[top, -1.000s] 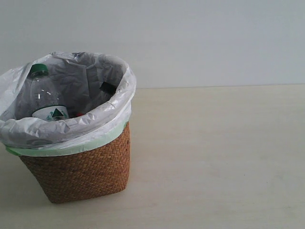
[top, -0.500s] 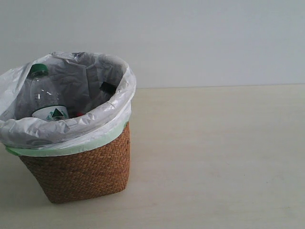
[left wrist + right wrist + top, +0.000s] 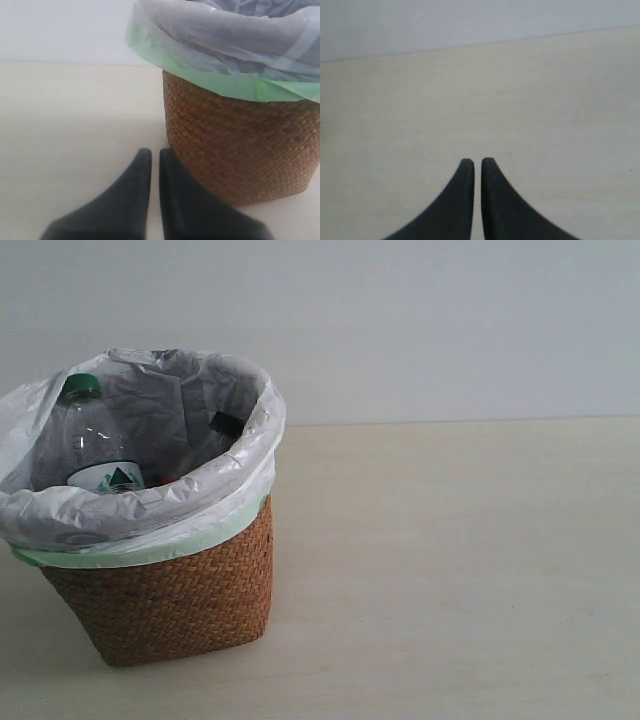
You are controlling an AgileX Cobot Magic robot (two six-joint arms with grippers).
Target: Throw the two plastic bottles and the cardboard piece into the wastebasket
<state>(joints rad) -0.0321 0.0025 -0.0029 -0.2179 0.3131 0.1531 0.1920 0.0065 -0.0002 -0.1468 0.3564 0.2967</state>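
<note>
Looking along my right gripper (image 3: 474,161): two smooth, dark fingers (image 3: 462,200), broad at the base and curving to narrow rounded tips. They are drawn together with only a thin slit between them. Beneath them is the pale, matte, faintly grained tabletop (image 3: 545,100).

My left gripper (image 3: 151,152) has the same shape and is closed to the same thin slit, well above the tabletop.

Wastebasket (image 3: 240,145): brown wicker in a tight, even weave, with walls tapering toward the base. A pale green rim band (image 3: 220,85) runs round the top. A translucent white plastic bag (image 3: 225,35), crinkled and softly glossy, is folded out over the band.

Position: the wastebasket stands on the tabletop just beside my left gripper. Its woven wall is close past one fingertip, and I cannot tell whether they touch. The right wrist view shows only tabletop, so I cannot place the basket relative to that gripper.

Contents, exterior view:
- The green-capped bottle (image 3: 95,440) is clear ribbed plastic with a green-and-white label. It stands roughly upright inside the bag against the left side, with its cap at rim height.
- The black-capped bottle (image 3: 226,424) shows only its cap near the right inner wall, plus a small patch of red lower down. Its body is hidden by the liner folds.
</note>
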